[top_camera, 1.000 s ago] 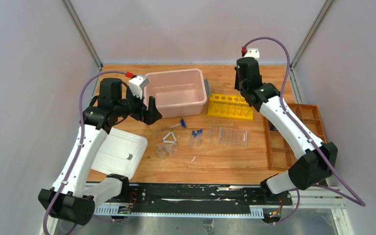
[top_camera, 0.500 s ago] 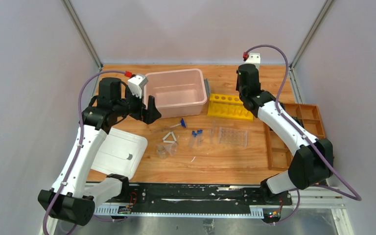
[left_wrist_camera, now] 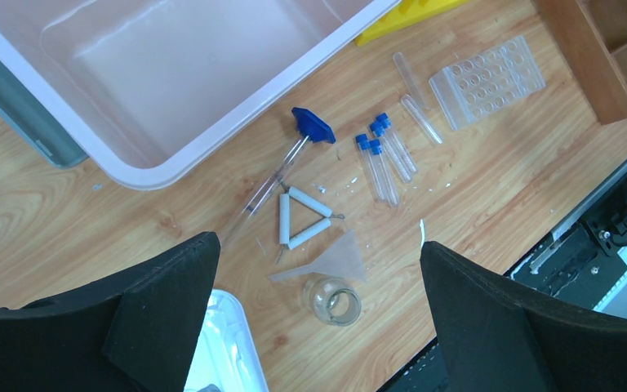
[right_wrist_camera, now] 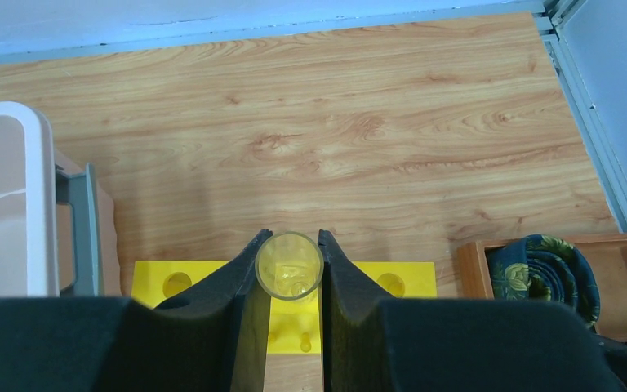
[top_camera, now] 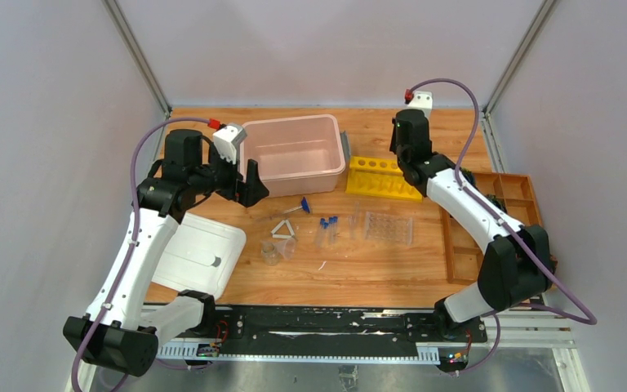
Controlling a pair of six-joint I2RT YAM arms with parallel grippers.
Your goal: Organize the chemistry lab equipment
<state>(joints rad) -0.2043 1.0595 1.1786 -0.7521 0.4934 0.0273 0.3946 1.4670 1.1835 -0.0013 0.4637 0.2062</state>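
On the wooden table (top_camera: 375,269), a pink tub (left_wrist_camera: 171,73) sits just ahead of the left pincer (left_wrist_camera: 318,251), which is spread wide and holds nothing. A yellow rack (right_wrist_camera: 392,282) lies directly beneath the right pincer (right_wrist_camera: 288,278), which pinches a clear tube (right_wrist_camera: 288,263) upright. Below the left pincer lie three blue-capped tubes (left_wrist_camera: 384,159), a white triangle (left_wrist_camera: 298,219) and a small cup (left_wrist_camera: 332,300).

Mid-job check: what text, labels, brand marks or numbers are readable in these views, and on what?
None readable.
Yellow rack, pink bin, blue-capped tubes, clear well plate: no print visible.
Small board on the base rail: too small to tell.
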